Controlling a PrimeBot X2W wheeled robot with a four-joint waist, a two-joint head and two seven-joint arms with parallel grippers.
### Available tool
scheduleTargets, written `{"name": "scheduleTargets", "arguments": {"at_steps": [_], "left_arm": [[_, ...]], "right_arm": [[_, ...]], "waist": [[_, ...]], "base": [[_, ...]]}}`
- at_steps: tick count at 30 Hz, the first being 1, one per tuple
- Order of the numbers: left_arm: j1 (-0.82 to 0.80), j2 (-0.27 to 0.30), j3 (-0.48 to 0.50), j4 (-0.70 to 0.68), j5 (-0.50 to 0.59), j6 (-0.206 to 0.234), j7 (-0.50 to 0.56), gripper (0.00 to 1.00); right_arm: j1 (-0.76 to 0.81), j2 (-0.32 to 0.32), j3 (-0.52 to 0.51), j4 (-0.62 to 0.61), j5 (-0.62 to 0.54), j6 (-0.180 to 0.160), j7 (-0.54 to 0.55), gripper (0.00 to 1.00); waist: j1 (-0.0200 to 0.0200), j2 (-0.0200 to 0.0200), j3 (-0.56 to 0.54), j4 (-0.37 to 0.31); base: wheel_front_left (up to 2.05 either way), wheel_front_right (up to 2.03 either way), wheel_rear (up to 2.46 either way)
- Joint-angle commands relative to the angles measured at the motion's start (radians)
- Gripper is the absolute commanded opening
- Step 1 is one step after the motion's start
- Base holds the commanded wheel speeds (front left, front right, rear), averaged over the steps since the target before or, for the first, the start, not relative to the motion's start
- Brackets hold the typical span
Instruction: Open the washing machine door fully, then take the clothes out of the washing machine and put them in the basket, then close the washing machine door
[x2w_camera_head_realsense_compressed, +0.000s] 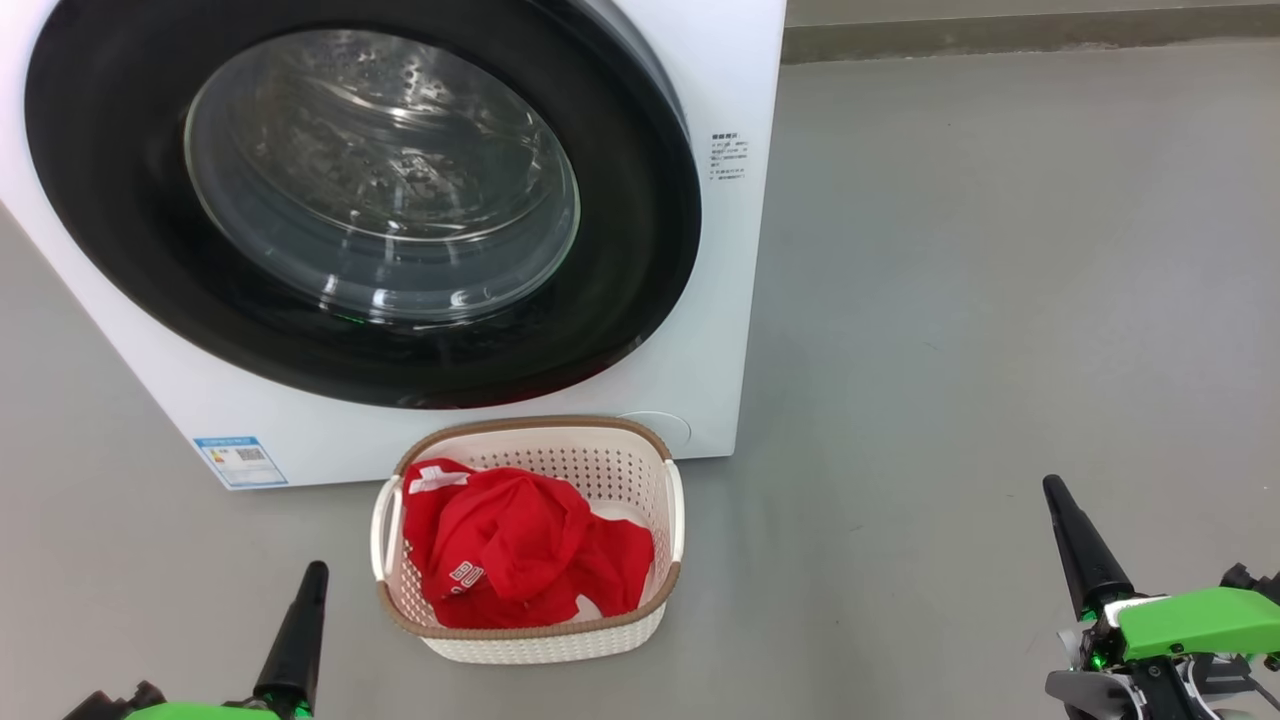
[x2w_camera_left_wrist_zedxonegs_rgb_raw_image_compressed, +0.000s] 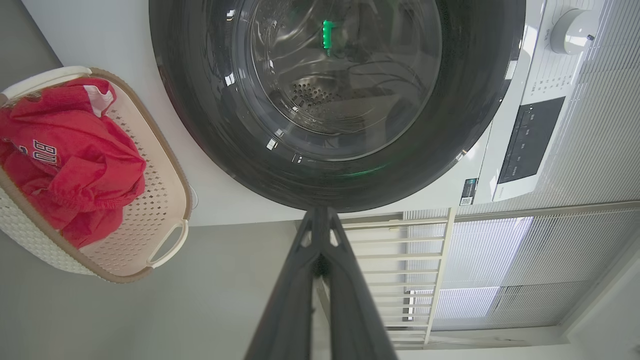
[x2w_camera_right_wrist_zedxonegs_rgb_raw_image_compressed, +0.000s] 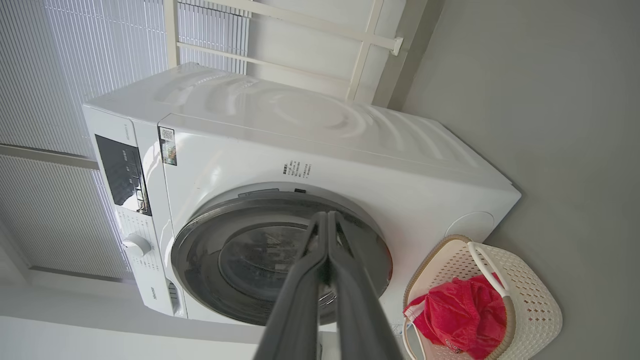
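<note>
door (x2w_camera_head_realsense_compressed: 380, 180) closed | clothes (x2w_camera_head_realsense_compressed: 520, 550) in basket (x2w_camera_head_realsense_compressed: 550, 648) | left fingers (x2w_camera_left_wrist_zedxonegs_rgb_raw_image_compressed: 292, 300), right fingers (x2w_camera_right_wrist_zedxonegs_rgb_raw_image_compressed: 297, 300) pressed together

My head feed shows a smooth matte grey floor (x2w_camera_head_realsense_compressed: 1000, 300), with a few faint scuffs on it. A darker grey strip (x2w_camera_head_realsense_compressed: 1000, 30) runs along its far edge at the top of that feed. On the left wrist feed I see pale ribbed blinds (x2w_camera_left_wrist_zedxonegs_rgb_raw_image_compressed: 590, 150), lit bright in places. Just beside them is a white barred frame (x2w_camera_left_wrist_zedxonegs_rgb_raw_image_compressed: 395, 250) with several parallel rungs. The right wrist feed shows the blinds and the white bars again.
</note>
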Motion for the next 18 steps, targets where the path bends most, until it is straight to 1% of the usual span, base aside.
{"name": "scheduleTargets", "arguments": {"at_steps": [1,7,18], "left_arm": [[-0.049,0.020,0.025,-0.018,-0.036,-0.012,0.012,0.00],[-0.059,0.021,0.026,-0.012,-0.106,-0.016,0.029,0.00],[-0.059,0.021,0.026,-0.012,-0.107,-0.016,0.029,0.00]], "right_arm": [[-0.053,-0.016,0.012,-0.023,0.041,-0.001,0.012,0.00],[-0.058,-0.015,0.003,-0.020,0.112,-0.001,0.030,0.00],[-0.059,-0.012,-0.001,-0.020,0.109,-0.001,0.033,0.00]], "waist": [[-0.0001,0.0000,0.000,0.002],[-0.0001,0.0000,0.001,0.007],[-0.0001,0.0000,0.001,0.007]], "base": [[0.00,0.00,0.00],[0.00,0.00,0.00],[0.00,0.00,0.00]]}}
